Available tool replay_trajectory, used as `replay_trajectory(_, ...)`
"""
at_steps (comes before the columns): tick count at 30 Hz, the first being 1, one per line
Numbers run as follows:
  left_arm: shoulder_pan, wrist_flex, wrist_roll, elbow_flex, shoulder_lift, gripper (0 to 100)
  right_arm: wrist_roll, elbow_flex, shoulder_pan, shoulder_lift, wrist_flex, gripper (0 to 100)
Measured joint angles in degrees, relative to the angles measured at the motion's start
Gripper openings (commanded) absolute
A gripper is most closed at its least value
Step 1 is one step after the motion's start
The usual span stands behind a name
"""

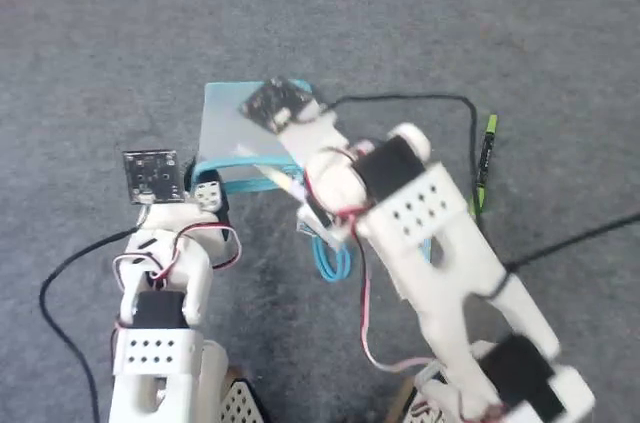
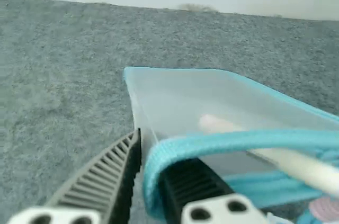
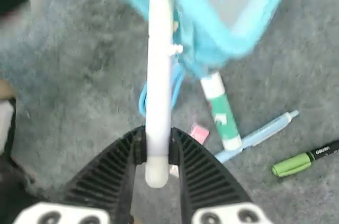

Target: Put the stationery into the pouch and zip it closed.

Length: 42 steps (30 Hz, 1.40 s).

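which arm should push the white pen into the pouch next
Right. The right gripper is shut on the white pen, whose far end is at the mouth of the pouch; the left gripper is occupied gripping the pouch's blue rim.

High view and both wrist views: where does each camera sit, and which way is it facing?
High view: fixed overhead, looking down on the grey carpeted table, both arms and the translucent turquoise-edged pouch.
Left wrist view: on the left arm, looking along the left gripper, whose fingers pinch the pouch's rim.
Right wrist view: on the right arm, looking down past the right gripper, shut on a white pen pointing into the pouch.
Shared: both wrist views show pouch and pen.
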Motion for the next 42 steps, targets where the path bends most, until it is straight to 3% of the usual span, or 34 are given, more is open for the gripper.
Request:
replay_trajectory(5, 1.3, 0.0, -0.9, 0.0, 0.0, 1, -1.0, -13.9, 0.0, 10.6, 1.0, 3.3)
replay_trajectory(12, 1.5, 0.0, -0.9, 0.0, 0.0, 1, -1.0, -28.8, -0.4, 23.3, 3.1, 26.3)
replay_trajectory(18, 1.4, 0.0, -0.9, 0.0, 0.0, 1, 0.8, -31.3, 0.4, 22.5, 3.1, 27.7)
replay_trajectory(21, 1.4, 0.0, -0.9, 0.0, 0.0, 1, 0.8, -31.1, 4.0, 18.5, 3.1, 27.7)
replay_trajectory(30, -2.5, 0.0, -0.9, 0.0, 0.0, 1, 1.1, -6.3, 24.8, 10.1, 2.6, 27.7)
replay_trajectory(39, -2.8, 0.0, -0.9, 0.0, 0.0, 1, 1.1, 27.8, 25.9, 10.1, -15.5, 27.3)
replay_trajectory(42, -3.0, 0.0, -0.9, 0.0, 0.0, 1, 0.7, 33.8, 26.3, 10.1, -20.4, 22.8)
